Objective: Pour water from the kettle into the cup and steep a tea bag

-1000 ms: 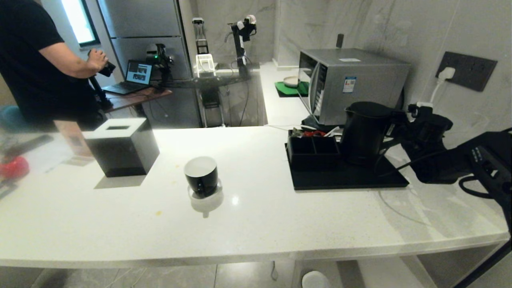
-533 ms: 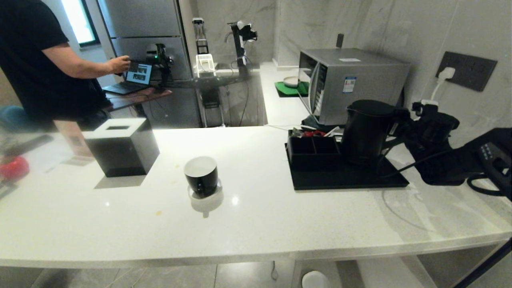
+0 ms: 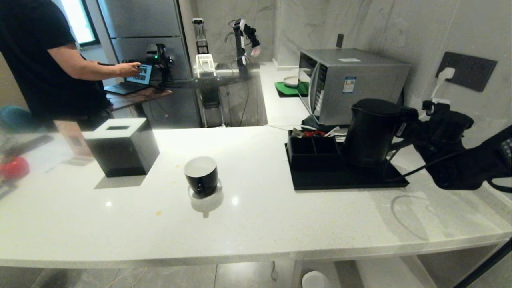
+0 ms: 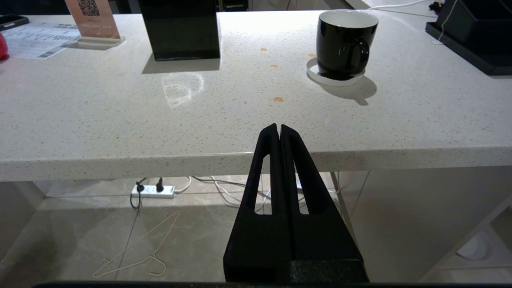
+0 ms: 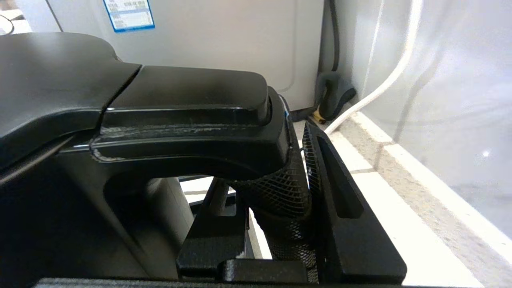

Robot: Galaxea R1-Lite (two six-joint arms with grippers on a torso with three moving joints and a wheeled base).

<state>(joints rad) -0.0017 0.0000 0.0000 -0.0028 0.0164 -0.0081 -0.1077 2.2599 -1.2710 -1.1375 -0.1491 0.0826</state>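
Item: kettle (image 3: pixel 370 132), matte black, w/ loop handle.
Location: in the right tool (image 5: pixel 280 188), over the black tray (image 3: pixel 320 182) at the far right of the tabletop (image 3: pixel 256 224); looks just clear of the tray, can't confirm.
Grip: right tool clenched on the kettle's handle (image 5: pixel 188 120), one finger each side of the meshed upper bend, approx.
Orientation: long axis upright, lid on top. Spout points away from the tool, toward the organizer box (image 3: pixel 314 150) side; handle faces the tool.
Step in hand: pick-up/lift of kettle, pour not yet begun.
Next move calls for: carrying it well away from the tool's present spot, across to the cup (image 3: pixel 201 176), keeping it upright en route, then tipping spout-first over the rim. Cord (image 3: pixel 404 170) trails near the base, may snag, my guess.
Cup: upright on a white coaster, white interior, looks empty; far from right tool.
Tea bag: not seen.
Left tool (image 4: pixel 279 132): clenched, holding nothing, parked above tabletop level.
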